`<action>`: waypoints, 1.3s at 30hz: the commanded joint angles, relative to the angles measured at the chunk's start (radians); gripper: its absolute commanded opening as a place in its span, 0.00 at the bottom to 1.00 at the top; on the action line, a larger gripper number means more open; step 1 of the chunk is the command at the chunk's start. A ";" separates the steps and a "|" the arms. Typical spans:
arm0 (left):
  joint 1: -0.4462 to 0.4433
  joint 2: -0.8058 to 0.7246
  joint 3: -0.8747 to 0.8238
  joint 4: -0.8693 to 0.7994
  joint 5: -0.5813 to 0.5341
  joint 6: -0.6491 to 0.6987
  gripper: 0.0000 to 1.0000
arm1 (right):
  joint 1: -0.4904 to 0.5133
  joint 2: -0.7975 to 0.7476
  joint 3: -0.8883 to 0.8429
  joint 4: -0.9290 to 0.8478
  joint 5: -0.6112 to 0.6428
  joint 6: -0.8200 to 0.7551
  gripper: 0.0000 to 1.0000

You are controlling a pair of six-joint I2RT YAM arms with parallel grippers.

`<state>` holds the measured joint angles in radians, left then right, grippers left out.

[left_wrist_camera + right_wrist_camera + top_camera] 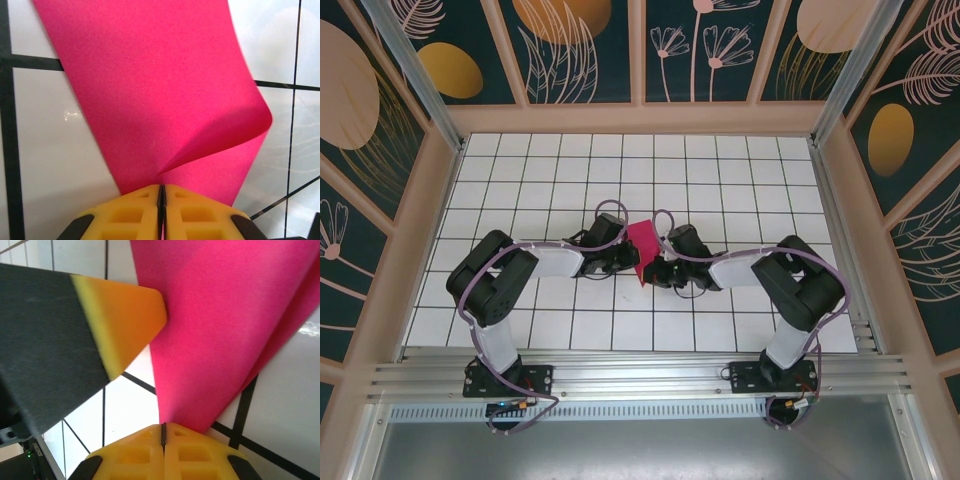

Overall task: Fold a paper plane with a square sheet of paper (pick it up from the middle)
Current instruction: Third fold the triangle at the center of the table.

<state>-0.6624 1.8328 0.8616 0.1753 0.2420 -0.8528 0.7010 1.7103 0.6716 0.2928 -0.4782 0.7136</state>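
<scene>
We saw the paper (643, 250), thin matte magenta, held up off mid-table between the two arms. It was bent into a soft curl, with one corner rolling over. Our left gripper (161, 189) was pinched onto its edge, ribbed yellow pads (135, 212) together. Our right gripper (163, 426) was clamped on it likewise. Below lay the glossy white-tiled table (570, 180).
</scene>
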 commanded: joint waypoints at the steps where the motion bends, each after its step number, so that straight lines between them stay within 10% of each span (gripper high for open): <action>1: -0.001 0.032 0.000 -0.053 -0.046 0.012 0.12 | 0.013 -0.060 -0.018 -0.010 -0.025 -0.026 0.06; 39: -0.002 0.032 -0.009 -0.036 -0.040 0.007 0.12 | 0.045 -0.021 0.003 -0.076 -0.017 -0.034 0.06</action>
<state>-0.6624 1.8328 0.8616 0.1761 0.2420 -0.8528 0.7372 1.6932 0.6636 0.2394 -0.4805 0.7033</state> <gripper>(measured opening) 0.120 0.066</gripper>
